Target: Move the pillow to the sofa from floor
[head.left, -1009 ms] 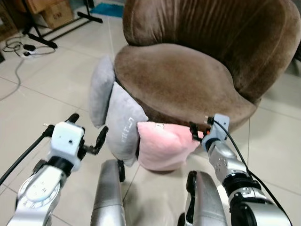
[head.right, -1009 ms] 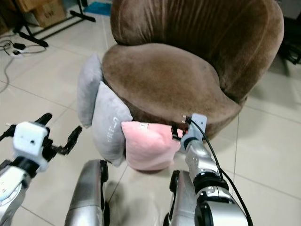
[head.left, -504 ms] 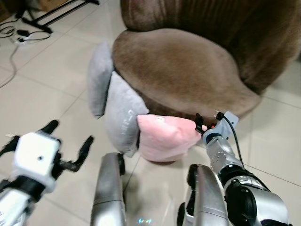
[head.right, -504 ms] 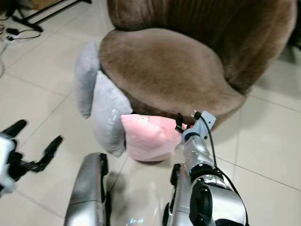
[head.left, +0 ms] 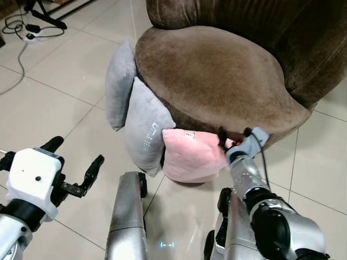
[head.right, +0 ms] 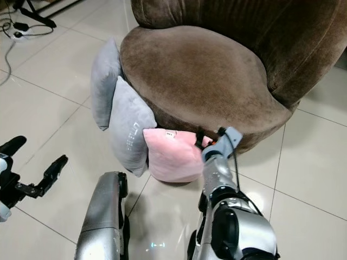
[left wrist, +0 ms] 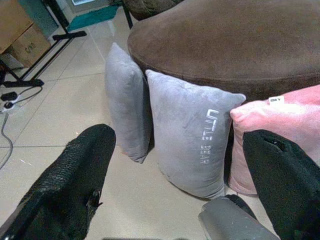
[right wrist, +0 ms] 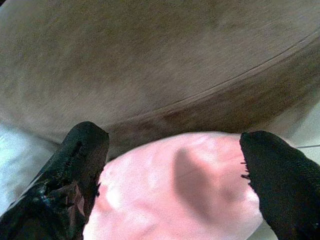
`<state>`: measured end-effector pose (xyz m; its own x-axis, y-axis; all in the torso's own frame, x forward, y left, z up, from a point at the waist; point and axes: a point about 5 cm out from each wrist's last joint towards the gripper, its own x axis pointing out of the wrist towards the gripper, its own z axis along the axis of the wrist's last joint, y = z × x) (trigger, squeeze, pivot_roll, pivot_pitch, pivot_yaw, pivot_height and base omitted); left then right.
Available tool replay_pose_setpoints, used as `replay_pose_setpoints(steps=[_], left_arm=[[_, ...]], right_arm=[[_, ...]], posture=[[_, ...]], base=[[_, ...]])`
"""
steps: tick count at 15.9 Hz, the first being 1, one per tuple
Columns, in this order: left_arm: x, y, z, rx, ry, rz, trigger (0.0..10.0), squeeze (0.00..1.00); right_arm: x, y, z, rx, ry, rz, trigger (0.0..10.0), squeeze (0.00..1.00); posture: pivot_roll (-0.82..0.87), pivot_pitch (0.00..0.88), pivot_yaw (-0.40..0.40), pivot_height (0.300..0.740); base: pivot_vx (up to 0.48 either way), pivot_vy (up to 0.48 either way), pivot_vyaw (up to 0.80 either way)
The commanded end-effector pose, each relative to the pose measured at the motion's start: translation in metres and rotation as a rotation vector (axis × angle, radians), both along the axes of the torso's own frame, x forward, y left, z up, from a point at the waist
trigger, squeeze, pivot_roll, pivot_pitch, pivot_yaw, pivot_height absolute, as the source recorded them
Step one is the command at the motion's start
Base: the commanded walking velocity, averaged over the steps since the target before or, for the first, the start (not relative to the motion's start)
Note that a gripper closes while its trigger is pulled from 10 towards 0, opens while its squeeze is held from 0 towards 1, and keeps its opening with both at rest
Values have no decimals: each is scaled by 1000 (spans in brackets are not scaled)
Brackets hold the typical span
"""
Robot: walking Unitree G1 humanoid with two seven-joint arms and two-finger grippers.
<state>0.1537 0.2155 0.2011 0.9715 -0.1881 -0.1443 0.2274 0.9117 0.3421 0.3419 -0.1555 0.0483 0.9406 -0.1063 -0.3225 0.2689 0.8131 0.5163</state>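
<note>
A pink pillow point(head.left: 190, 157) stands on the tiled floor, leaning against the base of the brown sofa chair point(head.left: 217, 70). To its left lean a grey pillow lettered "LITTLE BEAR" point(head.left: 143, 132) and a second grey pillow point(head.left: 119, 84). My right gripper point(head.left: 234, 140) is open at the pink pillow's upper right corner. In the right wrist view its fingers point(right wrist: 80, 150) straddle the pink pillow point(right wrist: 175, 195), just under the chair's seat edge. My left gripper point(head.left: 73, 157) is open over the floor, left of the grey pillows, holding nothing.
A power strip with cables point(head.left: 32, 27) and a black stand's foot point(head.left: 46, 11) lie at the far left. Cardboard boxes point(left wrist: 20, 30) stand beyond them. My silver legs point(head.left: 127, 216) are just in front of the pillows. Open tile floor spreads to the left.
The camera has tilted and shifted. My left gripper has drawn back from the grey pillow, further left. The right gripper stays at the pink pillow's corner.
</note>
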Motion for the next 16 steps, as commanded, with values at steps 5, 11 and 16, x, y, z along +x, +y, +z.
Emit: replay_pose_setpoints(steps=[5, 11, 16], left_arm=[[0, 5, -1, 2, 17, 17, 10000, 0], [-8, 2, 4, 8, 20, 16, 10000, 0], [-10, 7, 8, 15, 17, 33, 10000, 0]], right_arm=[[0, -16, 3, -54, -14, -75, 10000, 0], [-3, -9, -6, 207, 49, -203, 10000, 0], [4, 13, 3, 271, 4, -160, 10000, 0]], posture=[[368, 196, -32, 460], [429, 214, -21, 460], [432, 205, -17, 460]], base=[[0, 0, 0], [0, 0, 0], [0, 0, 0]])
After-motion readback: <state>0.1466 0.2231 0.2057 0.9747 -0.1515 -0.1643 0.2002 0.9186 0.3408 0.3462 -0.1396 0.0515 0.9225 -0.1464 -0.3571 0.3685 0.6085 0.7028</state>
